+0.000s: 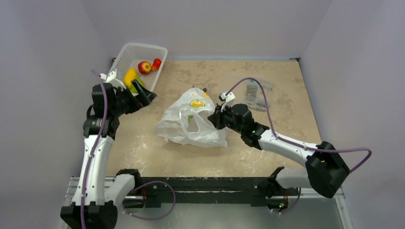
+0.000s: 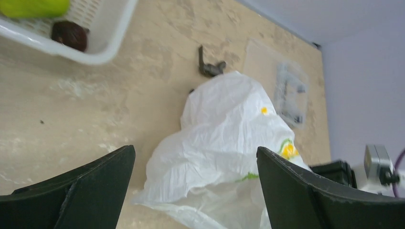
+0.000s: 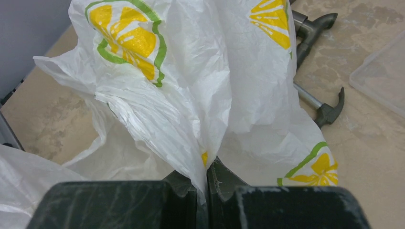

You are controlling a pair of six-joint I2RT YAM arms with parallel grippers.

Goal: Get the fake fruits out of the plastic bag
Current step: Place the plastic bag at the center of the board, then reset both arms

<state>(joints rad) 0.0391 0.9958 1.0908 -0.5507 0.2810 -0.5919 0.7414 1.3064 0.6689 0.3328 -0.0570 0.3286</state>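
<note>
The white plastic bag (image 1: 193,121) with yellow-green prints lies crumpled mid-table. It also shows in the left wrist view (image 2: 224,138) and the right wrist view (image 3: 191,81). My right gripper (image 1: 213,117) (image 3: 206,179) is shut on a fold of the bag's right side. A green shape (image 1: 190,118) shows through the bag's opening. My left gripper (image 1: 145,95) (image 2: 195,150) is open and empty between the basket and the bag. A red-and-yellow apple (image 1: 144,67), a red fruit (image 1: 156,63), a yellow fruit (image 1: 130,76), a green fruit (image 2: 33,7) and a dark brown fruit (image 2: 70,35) lie in the basket.
The white mesh basket (image 1: 143,46) (image 2: 110,38) stands at the back left. A small black hammer (image 3: 310,98) (image 2: 208,67) lies just behind the bag. A clear flat box of parts (image 1: 258,95) (image 3: 382,76) lies to the right. Walls enclose the table on three sides.
</note>
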